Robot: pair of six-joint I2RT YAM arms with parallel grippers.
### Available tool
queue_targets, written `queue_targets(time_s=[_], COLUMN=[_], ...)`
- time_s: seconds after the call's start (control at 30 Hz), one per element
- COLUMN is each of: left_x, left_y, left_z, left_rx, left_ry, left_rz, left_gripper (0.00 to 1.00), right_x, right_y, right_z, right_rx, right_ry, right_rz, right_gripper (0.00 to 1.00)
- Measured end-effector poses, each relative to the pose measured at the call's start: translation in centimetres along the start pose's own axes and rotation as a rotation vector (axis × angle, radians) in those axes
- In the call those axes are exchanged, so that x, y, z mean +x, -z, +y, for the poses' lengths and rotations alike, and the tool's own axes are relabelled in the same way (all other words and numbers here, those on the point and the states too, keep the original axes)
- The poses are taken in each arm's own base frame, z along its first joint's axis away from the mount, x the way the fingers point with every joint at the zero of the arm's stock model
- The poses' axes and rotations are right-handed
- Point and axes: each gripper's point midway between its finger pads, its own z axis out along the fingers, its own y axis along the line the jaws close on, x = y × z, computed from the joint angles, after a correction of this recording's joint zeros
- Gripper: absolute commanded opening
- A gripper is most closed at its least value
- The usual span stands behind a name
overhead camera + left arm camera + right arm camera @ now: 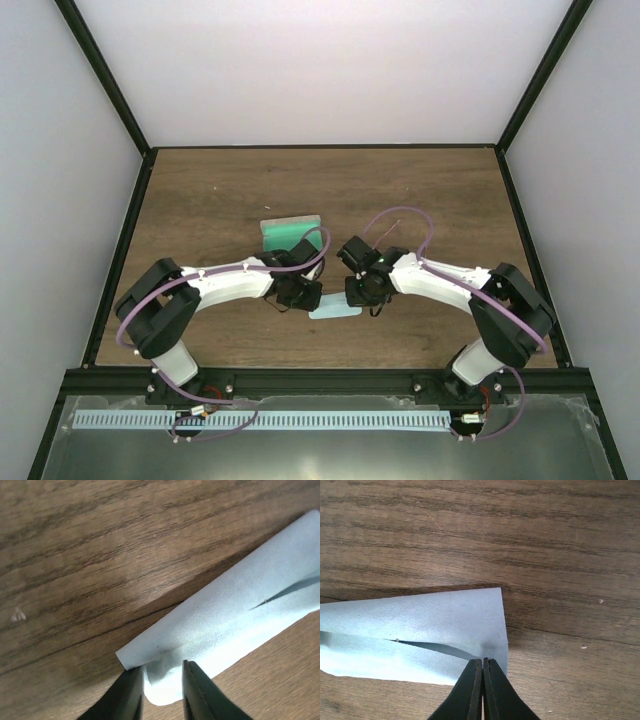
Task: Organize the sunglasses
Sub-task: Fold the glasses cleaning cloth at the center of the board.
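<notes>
Wood-grained brown surface [220,200] fills the enclosure, with pale walls and black frame posts around it. Only the top view shows the whole layout: two arms bend inward from the near edge and meet near the middle over one light blue cloth [335,310]. Just beyond them lies one case [290,232], open with its green lining showing. The left arm covers the near part of the case, so what it holds cannot be told. The sunglasses cannot be made out in any of the three views, and I cannot tell where they lie.

The wrist views show what the top view hides, namely how each gripper meets the cloth. In the left wrist view the cloth lies folded into a long band. The left gripper [162,667] has its two dark fingers a little apart, with the band's left corner bunched between them. Whether they actually pinch it I cannot tell. In the right wrist view the right gripper [483,660] has its fingers pressed tight together on the near edge of the cloth, close to its right corner. A dark crease runs along the cloth to the fingertips.
</notes>
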Motion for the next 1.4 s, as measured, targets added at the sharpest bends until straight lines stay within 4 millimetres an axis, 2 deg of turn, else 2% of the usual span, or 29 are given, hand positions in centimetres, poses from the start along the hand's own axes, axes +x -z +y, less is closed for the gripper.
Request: queue_targets(time_s=[0.17, 0.3, 0.4, 0.53, 0.6, 0.8, 1.0, 1.4], left_x=[0.0, 0.0, -0.1, -0.1, -0.2, -0.8, -1.3, -1.5], left_y=[0.0, 0.0, 0.0, 0.0, 0.0, 0.3, 0.4, 0.5], left_z=[0.1, 0.2, 0.3, 0.4, 0.4, 0.5, 1.2, 1.5], left_rx=[-0.004, -0.009, -0.017, -0.021, -0.024, -0.027, -0.034, -0.035], left_ry=[0.011, 0.014, 0.014, 0.014, 0.015, 0.031, 0.058, 0.07], left_rz=[0.0, -0.001, -0.006, -0.009, -0.011, -0.026, -0.035, -0.038], left_gripper=[0.44, 0.45, 0.45, 0.45, 0.45, 0.45, 0.45, 0.45], right_x=[0.0, 0.0, -0.1, -0.2, -0.3, -1.3, -1.4, -1.0], right_y=[0.0, 0.0, 0.3, 0.4, 0.3, -0.9, -1.8, -1.9], right_z=[0.0, 0.1, 0.2, 0.3, 0.5, 1.5, 1.7, 2.1], right_rx=[-0.001, -0.004, -0.011, -0.017, -0.02, -0.024, -0.021, -0.049], right_ry=[-0.004, -0.006, -0.005, -0.003, -0.007, -0.005, -0.004, -0.005], right_rz=[0.002, 0.0, -0.008, -0.014, -0.011, -0.005, 0.006, 0.024], right_gripper=[0.23, 0.25, 0.22, 0.07, 0.03, 0.03, 0.03, 0.03])
